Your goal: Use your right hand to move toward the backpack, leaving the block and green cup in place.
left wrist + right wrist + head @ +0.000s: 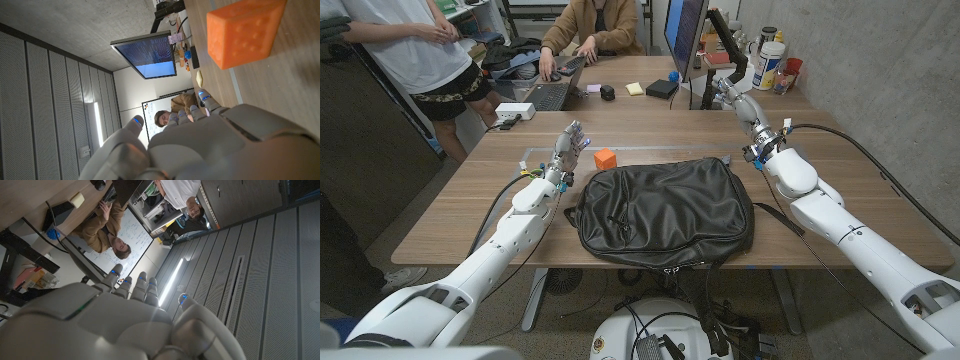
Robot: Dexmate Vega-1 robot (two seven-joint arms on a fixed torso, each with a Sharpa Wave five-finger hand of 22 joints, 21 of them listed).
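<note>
A black backpack [665,210] lies flat on the middle of the wooden table [470,200], close to the front edge. Just behind its left corner sits a small orange block [605,158], seen close up in the left wrist view [245,30]. My left hand [572,140] is held beside that block, fingers apart and holding nothing [200,145]. My right hand [740,100] is raised behind the backpack's right corner, apart from it. Its fingers [131,287] are stretched out and empty.
A monitor [685,35] stands on the far desk just behind my right hand, with bottles [770,62] to its right. A laptop [555,92] and a white box [515,111] lie at the back left. Two people are behind the table.
</note>
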